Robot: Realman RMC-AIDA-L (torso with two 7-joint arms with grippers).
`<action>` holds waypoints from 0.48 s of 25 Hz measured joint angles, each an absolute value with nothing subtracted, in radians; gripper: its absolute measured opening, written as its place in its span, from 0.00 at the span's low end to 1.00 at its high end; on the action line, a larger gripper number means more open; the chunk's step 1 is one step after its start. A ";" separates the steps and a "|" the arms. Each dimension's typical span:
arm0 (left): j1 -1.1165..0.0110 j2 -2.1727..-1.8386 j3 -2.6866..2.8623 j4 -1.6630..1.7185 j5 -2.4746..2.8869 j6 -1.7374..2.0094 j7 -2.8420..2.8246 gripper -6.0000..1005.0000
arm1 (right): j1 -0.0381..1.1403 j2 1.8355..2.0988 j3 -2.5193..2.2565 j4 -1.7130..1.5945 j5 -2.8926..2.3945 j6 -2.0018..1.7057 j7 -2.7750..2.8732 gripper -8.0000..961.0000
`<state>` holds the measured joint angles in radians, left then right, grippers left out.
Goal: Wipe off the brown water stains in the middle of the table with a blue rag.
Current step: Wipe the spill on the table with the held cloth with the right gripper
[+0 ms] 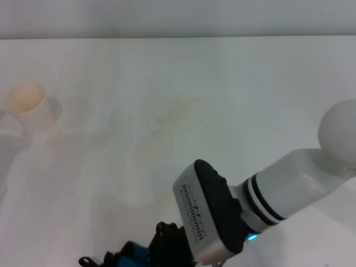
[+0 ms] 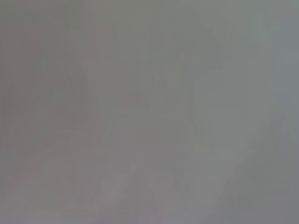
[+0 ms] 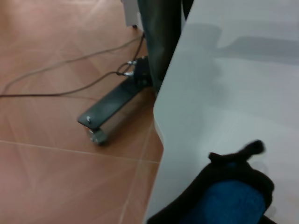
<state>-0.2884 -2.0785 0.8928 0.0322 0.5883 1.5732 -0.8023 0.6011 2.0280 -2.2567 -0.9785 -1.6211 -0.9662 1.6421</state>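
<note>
The blue rag (image 1: 132, 253) is apparently held by the right tool (image 1: 167, 245) at the table's (image 1: 250, 100) near edge, short of the brown water stains (image 1: 161, 125).

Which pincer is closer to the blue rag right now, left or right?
Right. The right pincer sits at the table's near edge, right at the blue rag. The left pincer is not visible in any view, so its position cannot be told.

Head camera looks forward and down across table (image 1: 233, 83), right arm (image 1: 289, 189) close in foreground. Right wrist camera looks down past table edge (image 3: 163, 135) to floor (image 3: 51, 158), rag (image 3: 229, 198) close (also low in head view). Left wrist camera: blank grey.
</note>
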 joint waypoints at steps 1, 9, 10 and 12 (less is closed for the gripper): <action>-0.288 -2.079 0.893 0.032 0.588 1.573 -0.802 0.88 | 0.602 2.028 -2.270 -0.977 -1.615 -0.940 1.637 0.08; -0.288 -2.079 0.893 0.032 0.589 1.573 -0.802 0.88 | 0.611 2.028 -2.371 -0.940 -1.483 -0.741 1.516 0.08; -0.288 -2.079 0.893 0.032 0.589 1.573 -0.802 0.88 | 0.611 2.028 -2.378 -0.940 -1.474 -0.721 1.504 0.08; -0.288 -2.079 0.893 0.032 0.589 1.573 -0.802 0.88 | 0.612 2.028 -2.392 -0.940 -1.457 -0.680 1.480 0.08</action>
<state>-0.2883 -2.0785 0.8928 0.0322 0.5891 1.5726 -0.8023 0.6117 2.0279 -2.3918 -0.9395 -1.4573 -0.6799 1.4796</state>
